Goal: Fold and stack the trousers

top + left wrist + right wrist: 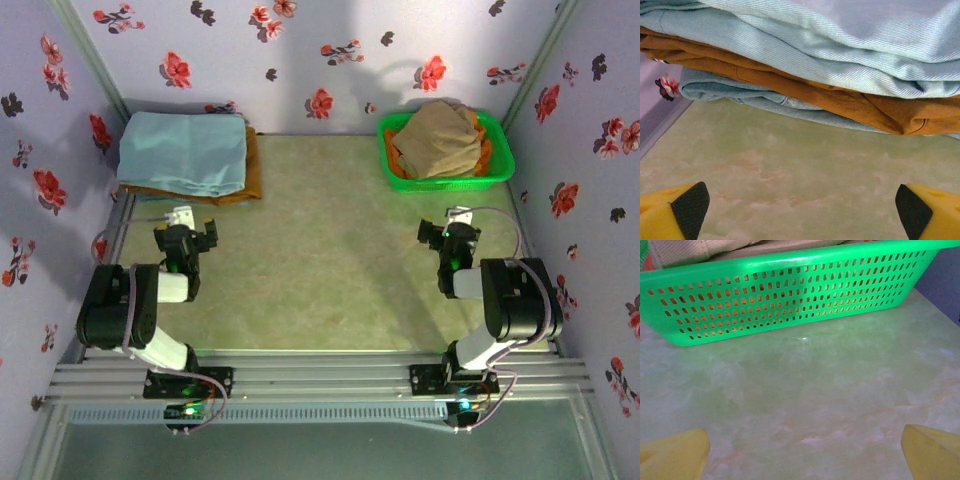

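The tan trousers point(438, 140) lie crumpled in a green basket point(503, 150) at the far right of the table; in the right wrist view a strip of the tan cloth point(685, 251) shows over the basket rim point(790, 260). My right gripper point(447, 230) hovers open over bare table a short way in front of the basket, yellow fingers point(675, 455) spread wide around nothing. My left gripper point(195, 232) is open too, its pads point(690, 207) far apart above the table, facing a stack of folded clothes.
The stack at the far left has a light blue cloth point(185, 150) on top of a brown-orange garment point(253, 175) and a blue denim piece point(730, 90). Orange cloth point(488, 150) lies under the trousers in the basket. Floral walls close in three sides.
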{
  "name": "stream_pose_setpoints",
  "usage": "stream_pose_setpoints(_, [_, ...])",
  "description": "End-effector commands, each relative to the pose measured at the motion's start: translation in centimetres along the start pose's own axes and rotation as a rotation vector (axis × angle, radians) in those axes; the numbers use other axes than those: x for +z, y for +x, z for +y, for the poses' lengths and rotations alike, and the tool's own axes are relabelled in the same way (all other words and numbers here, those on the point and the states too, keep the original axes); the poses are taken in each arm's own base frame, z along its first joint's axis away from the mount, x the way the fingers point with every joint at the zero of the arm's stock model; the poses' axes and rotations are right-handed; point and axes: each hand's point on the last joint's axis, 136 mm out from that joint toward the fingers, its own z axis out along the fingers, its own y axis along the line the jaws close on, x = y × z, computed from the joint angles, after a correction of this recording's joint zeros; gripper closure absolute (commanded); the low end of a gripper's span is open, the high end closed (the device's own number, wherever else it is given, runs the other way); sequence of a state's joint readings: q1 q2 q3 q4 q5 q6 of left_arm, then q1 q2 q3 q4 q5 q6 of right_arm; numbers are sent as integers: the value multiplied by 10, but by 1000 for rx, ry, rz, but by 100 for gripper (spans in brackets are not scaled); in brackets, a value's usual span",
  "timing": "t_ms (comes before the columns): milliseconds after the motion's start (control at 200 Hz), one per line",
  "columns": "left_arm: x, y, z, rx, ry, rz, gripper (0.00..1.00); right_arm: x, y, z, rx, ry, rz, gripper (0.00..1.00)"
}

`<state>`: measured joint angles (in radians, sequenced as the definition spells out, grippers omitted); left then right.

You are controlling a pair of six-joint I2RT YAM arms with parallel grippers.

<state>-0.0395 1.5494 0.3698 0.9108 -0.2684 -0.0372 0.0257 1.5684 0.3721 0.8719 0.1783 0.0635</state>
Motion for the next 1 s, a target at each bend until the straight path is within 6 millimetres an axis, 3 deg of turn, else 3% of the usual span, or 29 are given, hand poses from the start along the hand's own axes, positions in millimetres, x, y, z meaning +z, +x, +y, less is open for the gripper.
stream_pose_setpoints(0, [0,-8,-4,21,12,-26,0,2,-14,2,20,-11,-33,1])
stream_pose_setpoints(500, [0,-9,-3,15,10,-29,0,2,-14,2,24,-13,-32,1])
stream_pose_setpoints(655, [-21,-37,5,11,-3,-49,0,-4,-24,1,5,11,-44,1])
stream_pose_setpoints(740, [-47,-70,9,-13,6,-101,0,-20,-48,13,-60,20,-18,1])
stream_pose_setpoints(835, [-85,-115,18,-118,22,-168,0,-52,-92,25,-41,18,-7,1])
stream_pose_setpoints(935, [-132,-158,32,-304,32,-210,0,-96,-143,18,124,77,2,1])
stream_pose_setpoints(995, [-160,-171,43,-484,29,-185,0,-122,-165,13,245,83,31,1])
